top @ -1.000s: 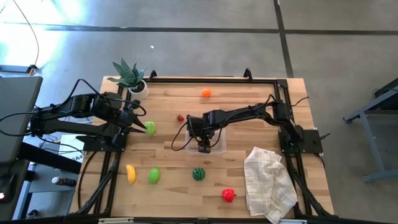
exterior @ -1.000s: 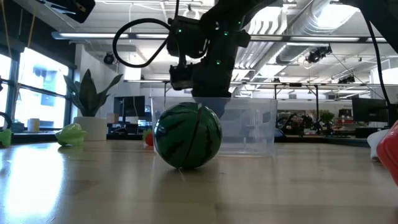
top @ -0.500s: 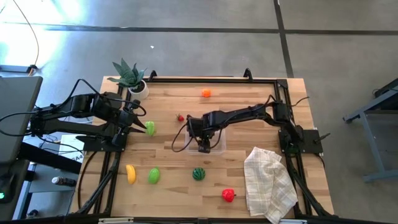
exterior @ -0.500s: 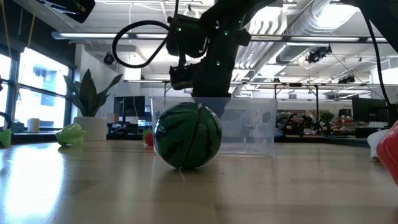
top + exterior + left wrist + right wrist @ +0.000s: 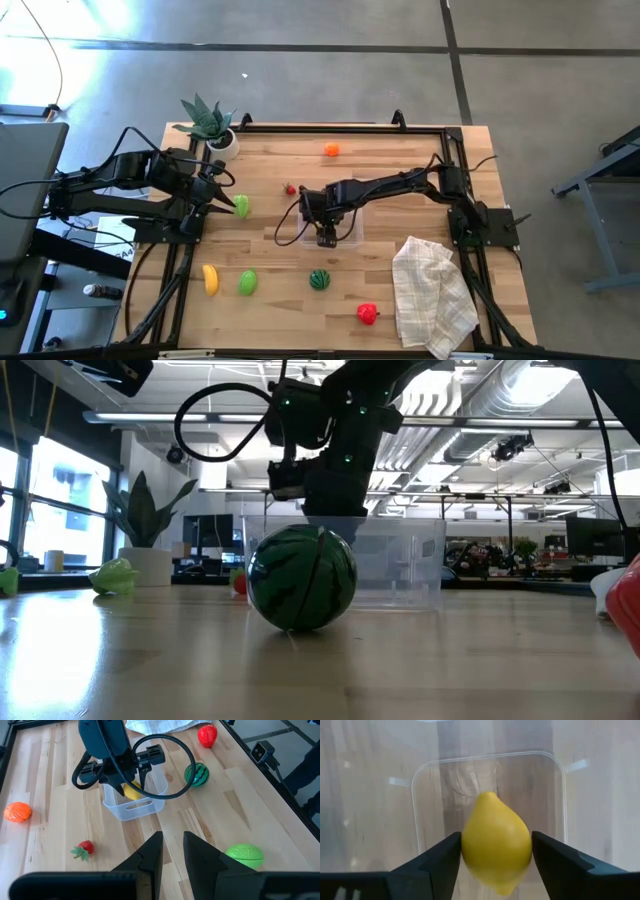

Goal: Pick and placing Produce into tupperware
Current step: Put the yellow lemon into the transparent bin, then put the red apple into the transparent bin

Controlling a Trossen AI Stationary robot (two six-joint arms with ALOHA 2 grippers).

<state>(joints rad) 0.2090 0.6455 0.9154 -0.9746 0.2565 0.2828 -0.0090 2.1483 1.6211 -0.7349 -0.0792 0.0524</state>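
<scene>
My right gripper (image 5: 323, 236) hovers over the clear tupperware (image 5: 348, 230) and is shut on the yellow lemon (image 5: 495, 847). In the left wrist view the lemon (image 5: 131, 792) shows inside the tupperware's walls (image 5: 135, 810). My left gripper (image 5: 172, 851) waits nearly shut at the table's left side, beside a green piece (image 5: 241, 206). The banana (image 5: 210, 279), another green piece (image 5: 247, 283), the watermelon (image 5: 319, 279), the red pepper (image 5: 367, 314), the orange (image 5: 331, 150) and the strawberry (image 5: 290, 188) lie on the table. My right gripper pinches the lemon by its two long sides (image 5: 470, 845) between both fingers (image 5: 437, 865), coming from above and pointing down. The lemon's pointed end (image 5: 489, 795) sticks out past the fingers. The lemon hangs over the tupperware's floor; whether it rests on it I cannot tell.
A potted plant (image 5: 210, 122) stands at the far left corner. A white checked cloth (image 5: 432, 290) lies crumpled at the near right. A black frame (image 5: 340, 128) borders the table. The watermelon (image 5: 302, 578) sits just in front of the tupperware (image 5: 400, 565) in the low view.
My right gripper has edged slightly toward the table's left over the tupperware, still shut on the lemon. Nothing else has moved.
</scene>
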